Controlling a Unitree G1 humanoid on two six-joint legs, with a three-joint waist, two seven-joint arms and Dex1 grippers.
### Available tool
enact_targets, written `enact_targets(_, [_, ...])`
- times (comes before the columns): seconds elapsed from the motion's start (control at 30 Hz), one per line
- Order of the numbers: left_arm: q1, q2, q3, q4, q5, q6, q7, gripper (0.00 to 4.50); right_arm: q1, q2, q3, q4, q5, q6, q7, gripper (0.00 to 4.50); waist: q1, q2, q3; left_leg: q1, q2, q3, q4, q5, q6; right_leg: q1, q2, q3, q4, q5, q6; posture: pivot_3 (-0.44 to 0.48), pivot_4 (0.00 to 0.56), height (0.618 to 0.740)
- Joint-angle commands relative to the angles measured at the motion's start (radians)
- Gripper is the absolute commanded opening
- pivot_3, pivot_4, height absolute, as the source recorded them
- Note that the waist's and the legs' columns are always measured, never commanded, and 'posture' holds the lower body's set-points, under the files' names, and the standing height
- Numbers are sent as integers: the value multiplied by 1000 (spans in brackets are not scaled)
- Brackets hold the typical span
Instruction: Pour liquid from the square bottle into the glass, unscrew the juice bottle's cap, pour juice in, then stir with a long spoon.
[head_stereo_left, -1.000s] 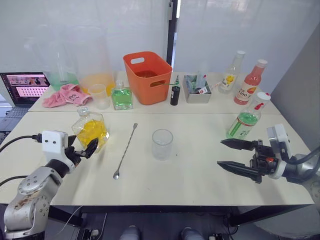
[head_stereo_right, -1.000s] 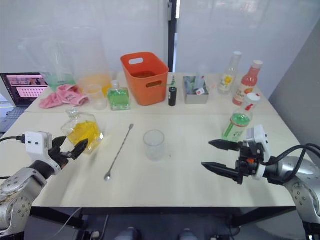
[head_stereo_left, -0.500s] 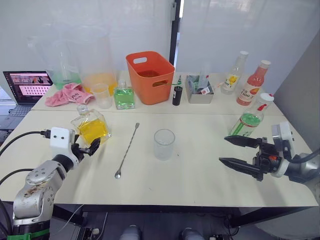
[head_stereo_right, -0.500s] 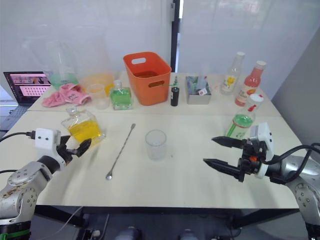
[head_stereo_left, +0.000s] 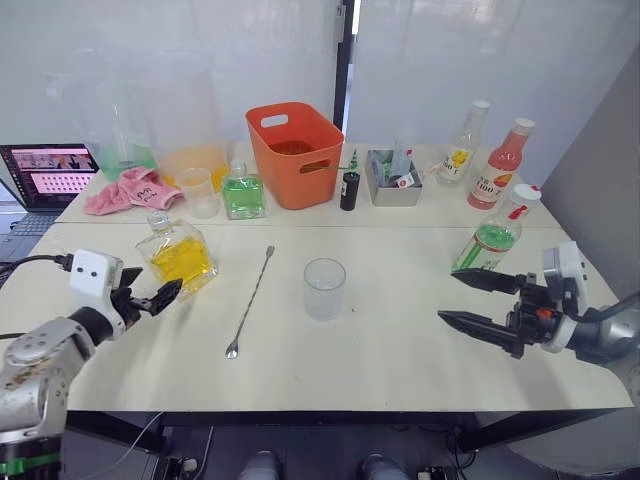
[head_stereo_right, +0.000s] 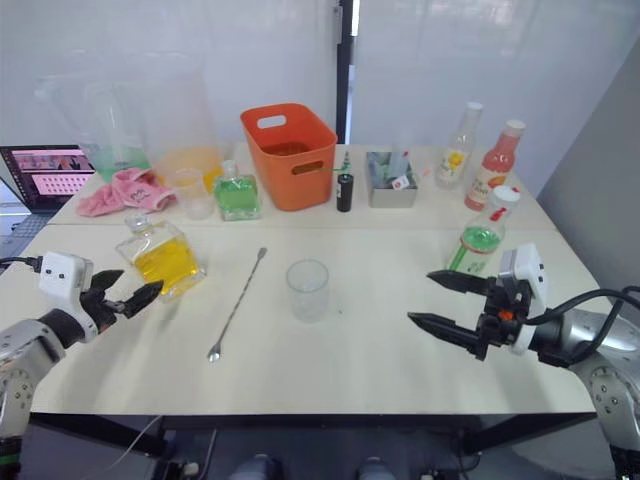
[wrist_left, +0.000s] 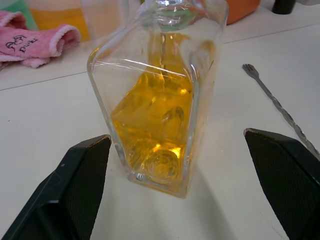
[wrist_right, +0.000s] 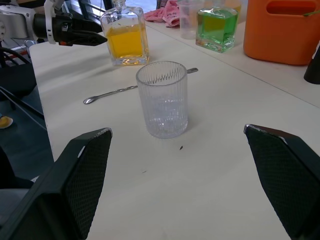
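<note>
Left gripper (head_stereo_left: 150, 299) spread wide and empty, just short of the square bottle (head_stereo_left: 180, 256), which stands upright straight ahead between the finger lines, left of the glass (head_stereo_left: 324, 288); right gripper (head_stereo_left: 478, 302), also wide and empty, sits well right of the glass, farther off.

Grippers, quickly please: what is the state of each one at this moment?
Left gripper: open, empty, just before the squat square glass bottle of yellow-orange liquid.
Right gripper: open, empty.
</note>
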Motion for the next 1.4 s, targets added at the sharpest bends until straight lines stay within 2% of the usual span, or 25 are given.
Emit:
enact_targets(0.03, [-81,48,3,96,-3,-63,-90,4500,-1,4,-25,-23,4,-20,-13,4478,2,0,0,0,0,0,0,0,0,0,0,0,0,0,0,0,150,739])
enact_targets(0.27, [-274,68,-97,328,39,-164,-243,4500,25,15,-44,-44,7,-19,-40,4478,1,-1,1,-1,0,0,0,0,0,0,0,0,0,0,0,0,150,739])
enact_targets(0.43, [-373,55,-166,500,114,-259,-280,4500,32,15,-55,-54,9,-16,-54,4478,-1,-1,1,-1,0,0,0,0,0,0,0,0,1,0,0,0,150,739])
enact_targets(0.53, [-401,43,-180,547,123,-291,-306,4500,35,15,-59,-62,11,-15,-66,4478,-3,-1,1,-1,0,0,0,0,0,0,0,0,0,0,0,0,150,739])
enact_targets(0.57, [-409,38,-180,559,121,-299,-317,3962,35,16,-59,-63,10,-16,-69,4500,-3,-2,1,-1,0,0,0,0,0,0,0,0,0,0,0,0,150,739])
enact_targets(0.67, [-435,33,-185,587,125,-320,-333,2942,35,18,-56,-63,8,-17,-74,4500,-2,-2,1,-1,0,0,0,0,0,0,0,0,1,0,0,0,150,739])
enact_targets(0.7, [-443,32,-186,595,126,-325,-335,2808,34,18,-55,-63,7,-18,-75,4500,1,-2,1,-1,0,0,0,0,0,0,0,0,1,0,0,0,150,739])
enact_targets(0.87, [-476,30,-177,610,113,-336,-346,2810,29,23,-41,-59,-4,-24,-83,4500,3,-2,1,-2,0,0,1,0,0,0,0,-1,1,0,1,0,150,739])
enact_targets(1.0, [-471,40,-164,541,67,-347,-430,2810,9,25,-24,-46,-11,-24,-84,4500,3,-3,2,-2,0,0,1,0,0,0,0,-1,1,0,1,0,150,739])
enact_targets(1.13, [-436,60,-150,404,-6,-314,-562,2810,-25,22,0,-13,-23,-28,-71,4500,0,-11,6,-5,0,-1,1,0,0,-3,0,-2,1,1,0,0,150,739])
enact_targets(1.27, [-390,87,-171,237,-63,-249,-672,2810,-81,18,33,38,-39,-31,-47,4500,-3,-11,7,-12,0,-1,3,0,0,-11,0,-1,3,1,0,0,150,739])
enact_targets(1.4, [-353,79,-209,77,-107,-191,-710,2810,-121,13,59,75,-50,-27,-21,4500,-4,-11,7,-13,0,-1,3,0,0,-13,0,-1,4,2,0,0,150,739])
